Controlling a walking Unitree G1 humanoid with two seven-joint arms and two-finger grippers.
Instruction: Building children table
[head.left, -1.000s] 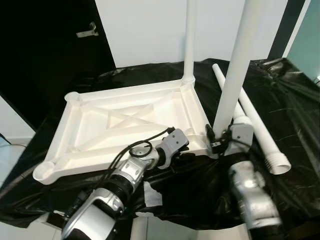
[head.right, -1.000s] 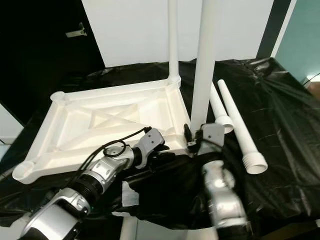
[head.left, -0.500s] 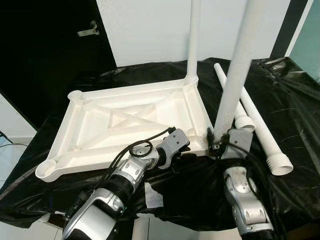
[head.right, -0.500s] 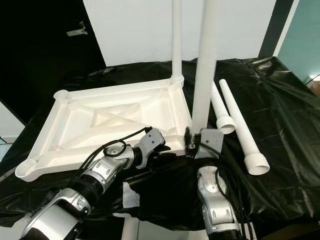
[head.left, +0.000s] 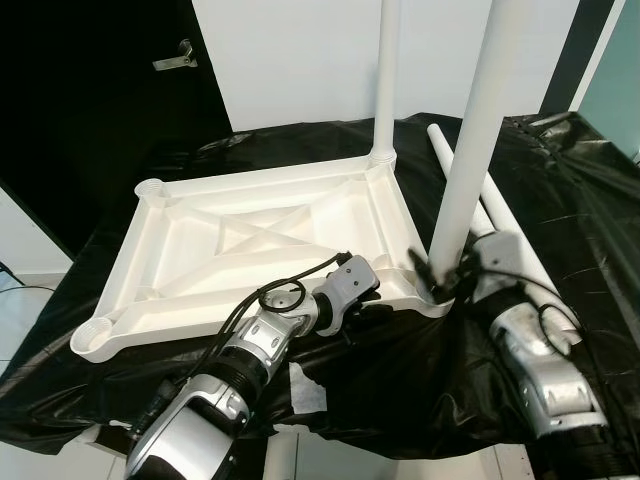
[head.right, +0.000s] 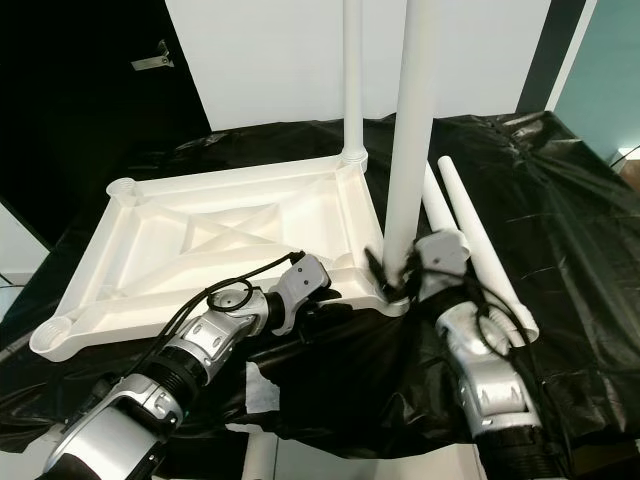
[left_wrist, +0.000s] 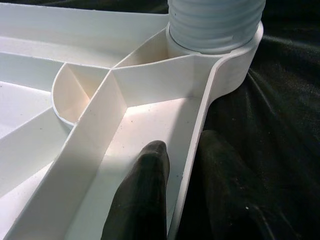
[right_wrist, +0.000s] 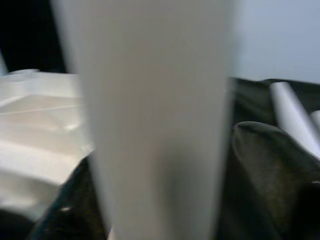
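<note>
Swinging rightward since a moment ago, right gripper (head.left: 447, 285) is open around the near-right leg (head.left: 470, 160), upright in the tabletop's (head.left: 250, 245) corner socket; probably to twist it home; left gripper (left_wrist: 172, 165) pinching the near rim; two spare legs (head.right: 480, 245) lying right; far-right leg (head.left: 386, 80) standing; near table edge close, open room left.

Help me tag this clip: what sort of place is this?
Probably a plain indoor workspace set up for assembly: a surface draped in black plastic sheeting, a bare white wall, and a dark door.
</note>
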